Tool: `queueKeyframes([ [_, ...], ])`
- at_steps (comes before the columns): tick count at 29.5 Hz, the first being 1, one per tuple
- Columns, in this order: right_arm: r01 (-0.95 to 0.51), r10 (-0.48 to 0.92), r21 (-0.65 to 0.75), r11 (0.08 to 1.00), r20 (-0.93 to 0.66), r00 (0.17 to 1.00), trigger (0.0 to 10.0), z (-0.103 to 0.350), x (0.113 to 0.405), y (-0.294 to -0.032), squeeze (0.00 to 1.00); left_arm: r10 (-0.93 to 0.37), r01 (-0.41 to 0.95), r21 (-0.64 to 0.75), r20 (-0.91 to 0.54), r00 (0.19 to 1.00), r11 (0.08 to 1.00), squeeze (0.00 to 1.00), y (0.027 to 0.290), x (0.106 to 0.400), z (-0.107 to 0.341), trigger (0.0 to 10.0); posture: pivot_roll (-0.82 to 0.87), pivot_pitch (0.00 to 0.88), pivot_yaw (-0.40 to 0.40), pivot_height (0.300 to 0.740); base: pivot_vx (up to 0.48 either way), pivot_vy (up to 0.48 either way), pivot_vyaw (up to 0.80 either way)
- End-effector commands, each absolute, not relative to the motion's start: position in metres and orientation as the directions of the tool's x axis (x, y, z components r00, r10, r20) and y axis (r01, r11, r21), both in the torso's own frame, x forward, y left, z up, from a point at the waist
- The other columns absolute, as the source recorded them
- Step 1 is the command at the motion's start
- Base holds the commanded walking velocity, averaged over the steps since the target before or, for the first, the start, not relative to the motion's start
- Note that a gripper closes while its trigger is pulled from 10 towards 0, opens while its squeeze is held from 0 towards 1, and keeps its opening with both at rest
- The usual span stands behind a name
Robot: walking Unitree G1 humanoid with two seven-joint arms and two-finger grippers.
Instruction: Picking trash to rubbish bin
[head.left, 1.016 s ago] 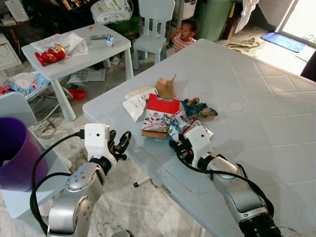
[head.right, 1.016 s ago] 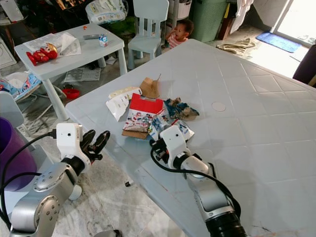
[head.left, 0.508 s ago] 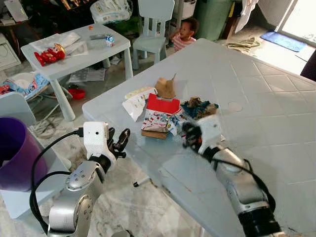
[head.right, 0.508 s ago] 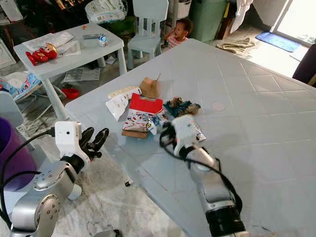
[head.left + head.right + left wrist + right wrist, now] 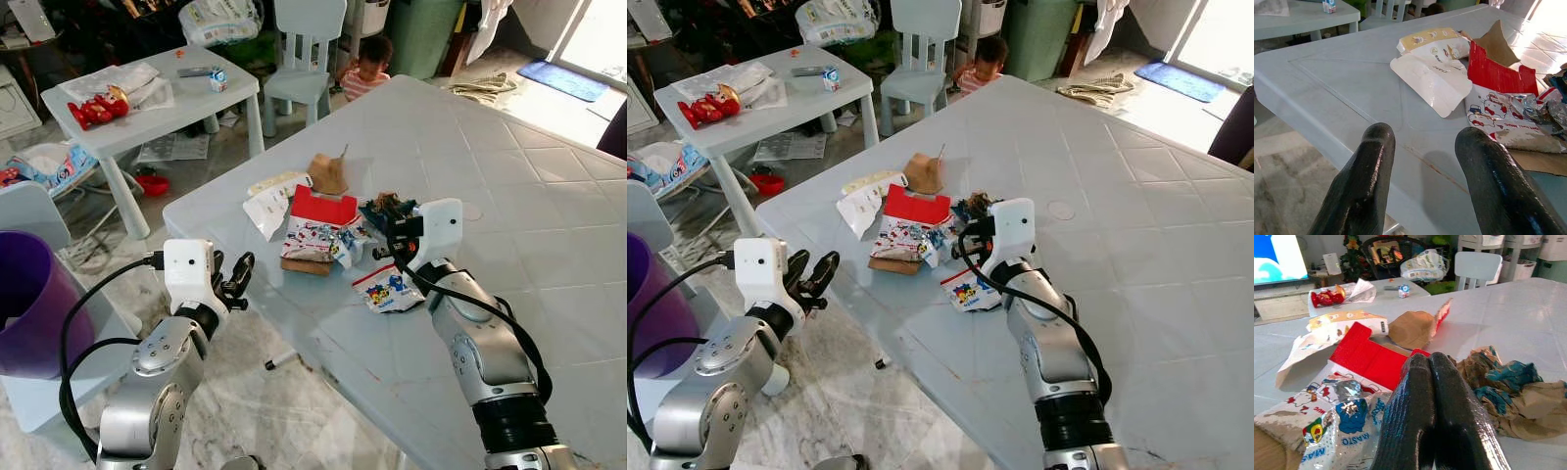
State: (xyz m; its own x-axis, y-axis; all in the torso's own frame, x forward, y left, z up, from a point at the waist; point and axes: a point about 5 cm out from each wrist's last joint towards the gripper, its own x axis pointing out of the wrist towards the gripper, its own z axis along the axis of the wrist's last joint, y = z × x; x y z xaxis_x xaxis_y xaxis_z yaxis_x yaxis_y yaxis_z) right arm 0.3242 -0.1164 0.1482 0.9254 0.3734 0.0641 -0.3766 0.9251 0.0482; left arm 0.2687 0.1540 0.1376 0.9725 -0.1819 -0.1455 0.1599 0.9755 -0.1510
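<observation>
A heap of trash lies near the big table's [image 5: 509, 166] corner: a red cartoon-print box [image 5: 318, 223], a torn white and yellow carton [image 5: 269, 201], a brown cardboard scrap [image 5: 330, 174], crumpled brown and teal paper [image 5: 1508, 391] and a silvery wrapper [image 5: 1347, 426]. A small printed wrapper [image 5: 387, 291] lies flat by itself, nearer the table's front edge. My right gripper [image 5: 392, 233] hovers at the heap's right side, fingers [image 5: 1418, 396] shut with nothing between them. My left gripper [image 5: 1425, 137] is open, held off the table's near corner. The purple bin [image 5: 29, 304] stands at the far left.
A small white table [image 5: 157, 113] with a red toy [image 5: 98, 108] and papers stands beyond the corner, with a child's chair [image 5: 304, 49] beside it. A child [image 5: 367, 64] stands behind the big table's far edge. A pale blue seat [image 5: 29, 211] sits by the bin.
My right arm has risen and moved from the heap's front to its right side, and the small printed wrapper now lies clear in front of the heap. The left arm has barely moved.
</observation>
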Motion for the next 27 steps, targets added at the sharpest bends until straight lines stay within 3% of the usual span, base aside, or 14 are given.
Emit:
queueKeyframes([
  [1,-0.390,0.385,0.061,0.919,0.079,0.920,10.0,0.152,0.322,-0.119,1.00,-0.171,0.150,-0.146,-0.137,0.976,0.978,0.00,0.155,0.271,0.140,10.0,0.11,0.097,-0.071,0.740,0.000,0.000,0.00],
  [7,-0.431,0.428,0.042,0.901,0.069,0.901,10.0,0.152,0.316,-0.123,1.00,-0.168,0.149,-0.148,-0.130,0.977,0.978,0.00,0.155,0.272,0.140,10.0,0.10,0.097,-0.071,0.740,0.000,0.000,0.00],
  [13,-0.473,0.472,-0.015,0.881,-0.043,0.881,10.0,0.139,0.313,-0.134,1.00,-0.172,0.153,-0.149,-0.130,0.976,0.977,0.00,0.154,0.272,0.140,10.0,0.10,0.096,-0.066,0.740,0.000,0.000,0.00],
  [27,-0.434,0.408,-0.121,0.893,-0.193,0.892,10.0,0.124,0.312,-0.155,1.00,-0.178,0.159,-0.147,-0.122,0.977,0.976,0.00,0.153,0.275,0.141,10.0,0.09,0.089,-0.060,0.740,0.000,0.000,0.00],
])
